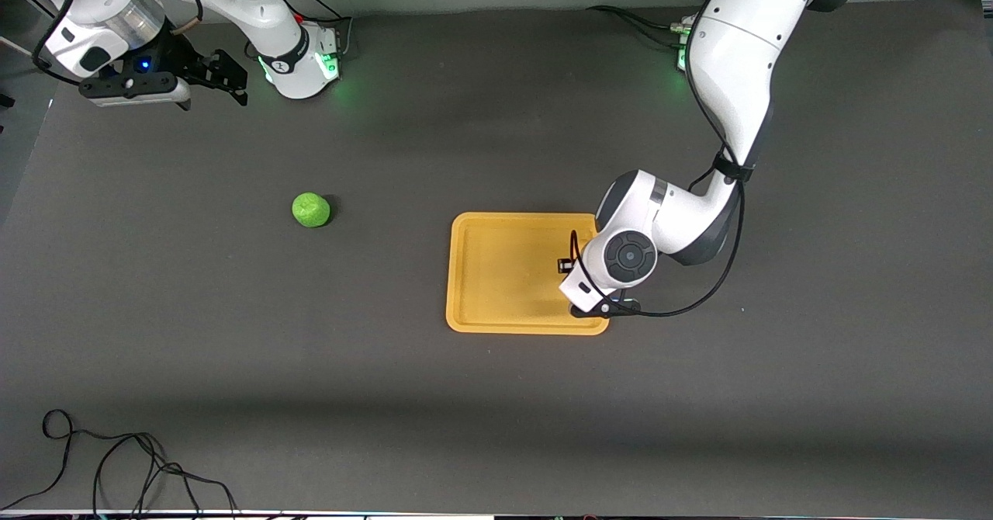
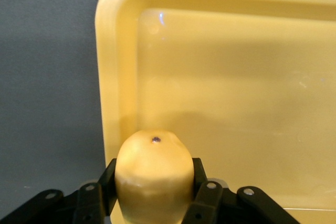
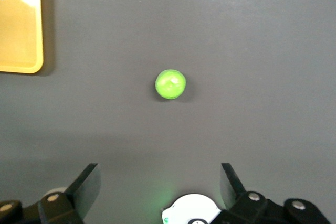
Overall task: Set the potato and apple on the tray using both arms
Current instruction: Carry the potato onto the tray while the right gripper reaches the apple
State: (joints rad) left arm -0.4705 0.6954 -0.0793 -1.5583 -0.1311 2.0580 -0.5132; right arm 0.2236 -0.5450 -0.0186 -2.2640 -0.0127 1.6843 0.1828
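Orange-yellow and flat, the rectangular plastic tray (image 1: 504, 272) with its low raised rim lies on the dark grey bench (image 1: 496, 396), nearest the front camera of the task's things. Over the tray's end toward the left arm's side hangs the left gripper (image 2: 153, 195), its black fingers (image 2: 207, 195) clamped on the small, smooth, oval yellow-tan potato (image 2: 154, 174); in the left wrist view the potato sits above the tray's inner floor close to a rounded corner. Farther from the front camera, toward the right arm's end and well apart from the tray, the small round bright green apple (image 1: 311, 209) rests on the bench. Farthest, the right gripper (image 3: 160, 187) moves near its base, fingers spread wide and empty.
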